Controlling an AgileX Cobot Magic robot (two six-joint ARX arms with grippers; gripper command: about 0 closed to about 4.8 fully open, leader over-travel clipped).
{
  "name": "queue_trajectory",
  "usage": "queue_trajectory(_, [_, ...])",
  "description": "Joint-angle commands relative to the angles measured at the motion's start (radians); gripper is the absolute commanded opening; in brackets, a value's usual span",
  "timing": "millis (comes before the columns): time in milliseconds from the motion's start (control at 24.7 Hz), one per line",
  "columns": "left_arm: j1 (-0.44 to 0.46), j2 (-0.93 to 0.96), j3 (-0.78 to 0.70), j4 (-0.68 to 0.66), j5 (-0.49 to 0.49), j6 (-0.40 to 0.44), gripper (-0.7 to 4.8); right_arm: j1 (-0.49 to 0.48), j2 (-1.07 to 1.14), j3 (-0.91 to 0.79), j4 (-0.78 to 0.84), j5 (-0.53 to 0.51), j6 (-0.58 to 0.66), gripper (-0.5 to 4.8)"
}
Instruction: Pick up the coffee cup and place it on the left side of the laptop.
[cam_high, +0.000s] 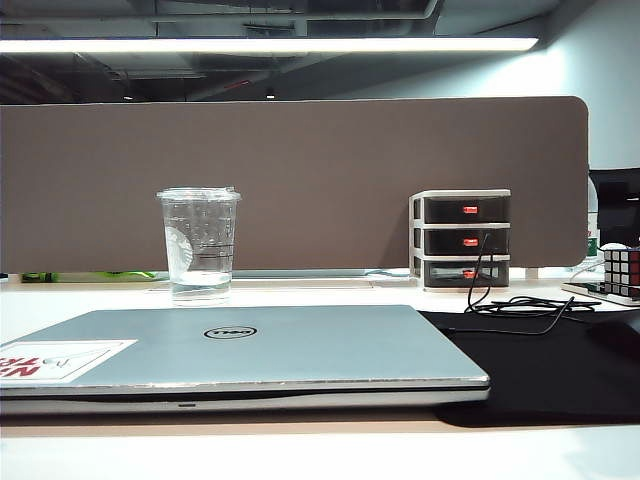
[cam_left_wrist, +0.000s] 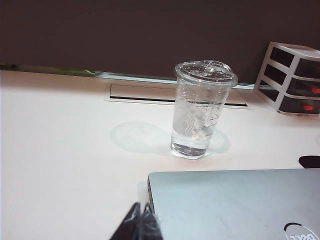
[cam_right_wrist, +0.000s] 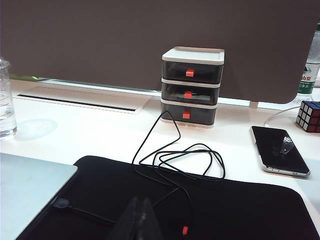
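Note:
The clear coffee cup (cam_high: 199, 243) stands upright on the white table behind the closed silver laptop (cam_high: 240, 350), toward its left half. In the left wrist view the coffee cup (cam_left_wrist: 200, 115) sits just beyond the laptop (cam_left_wrist: 235, 202) corner. My left gripper (cam_left_wrist: 141, 209) is shut and empty, hovering near that corner, well short of the cup. The right wrist view has the cup (cam_right_wrist: 6, 100) at its edge and the laptop (cam_right_wrist: 30, 192) corner. My right gripper (cam_right_wrist: 141, 201) is shut and empty over the black mat. Neither gripper shows in the exterior view.
A three-drawer organiser (cam_high: 462, 238) stands at the back right, with a tangled black cable (cam_right_wrist: 182, 162) running over the black mat (cam_right_wrist: 225, 205). A phone (cam_right_wrist: 279, 150) and a Rubik's cube (cam_right_wrist: 309, 116) lie further right. A brown partition (cam_high: 300, 180) closes the back.

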Motion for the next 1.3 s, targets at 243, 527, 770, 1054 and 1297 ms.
queue_trajectory(243, [0.001,0.000,0.000,0.010,-0.002,0.008,-0.05,0.000,-0.002,-0.005,0.018,-0.005,-0.003,-0.01])
queue_trajectory(527, [0.000,0.000,0.000,0.010,0.027,-0.035,-0.05,0.000,-0.002,-0.005,0.009,-0.064,0.005,-0.01])
queue_trajectory(770, [0.000,0.000,0.000,0.001,0.319,-0.105,-0.05,0.001,-0.002,-0.005,0.000,-0.560,0.110,-0.01])
queue_trajectory(1054, [0.000,0.000,0.000,0.002,0.354,-0.106,-0.05,0.001,-0.002,-0.005,-0.021,-0.605,0.109,-0.01])
queue_trajectory(1297, [0.000,0.000,0.000,0.019,0.353,-0.183,-0.04,0.001,-0.002,-0.005,-0.021,-0.607,0.110,-0.01])
